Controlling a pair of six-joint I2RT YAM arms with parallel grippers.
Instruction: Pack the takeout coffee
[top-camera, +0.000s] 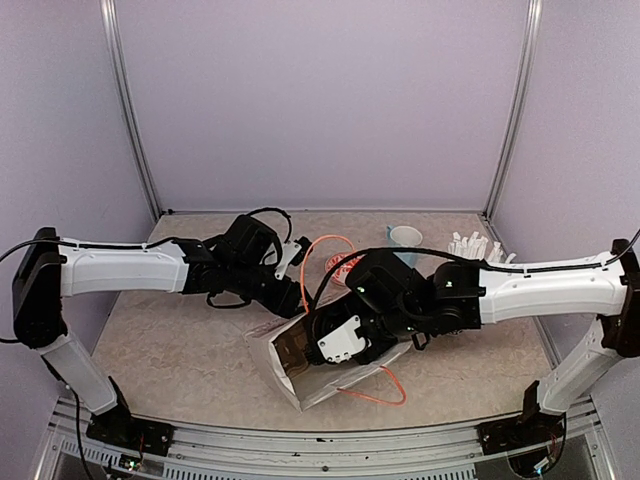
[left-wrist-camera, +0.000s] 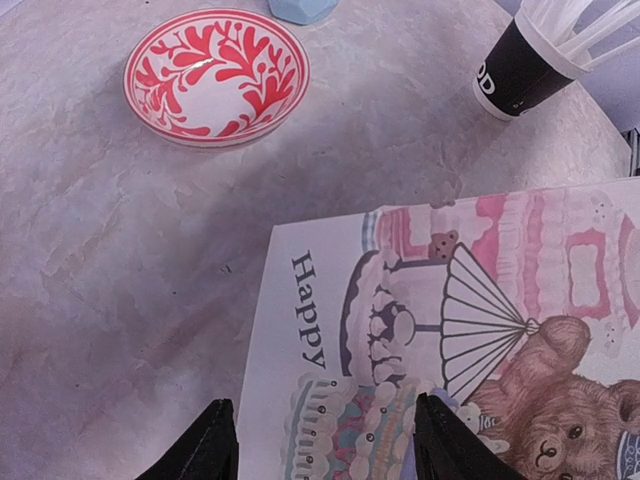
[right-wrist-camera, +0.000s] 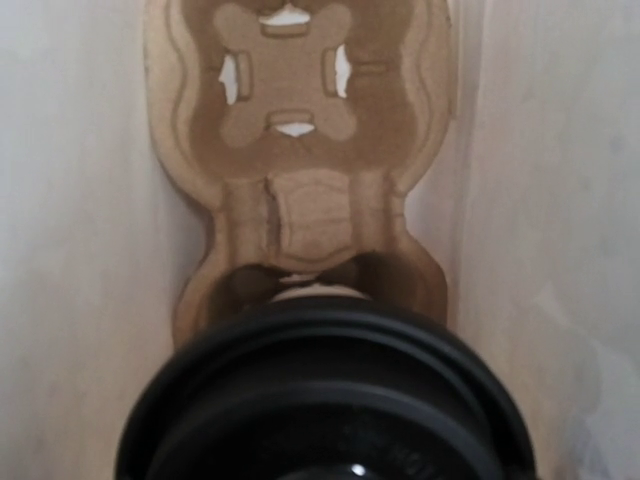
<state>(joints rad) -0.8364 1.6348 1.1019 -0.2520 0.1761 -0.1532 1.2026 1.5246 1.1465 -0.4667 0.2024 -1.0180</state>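
A paper gift bag with orange handles stands upright, mouth facing up. My right gripper reaches into its mouth. In the right wrist view a round black cup lid fills the bottom and hides my fingers. Behind it a brown cardboard cup carrier lies between the bag's pale walls. A sliver of white cup shows above the lid. A second cup is not in view. My left gripper is open, its fingertips spread over the bag's printed "Happy" side.
A red-and-white patterned bowl sits beyond the bag. A dark cup of white straws stands at the back right, also in the top view. A light blue mug is beside it. Purple walls enclose the table.
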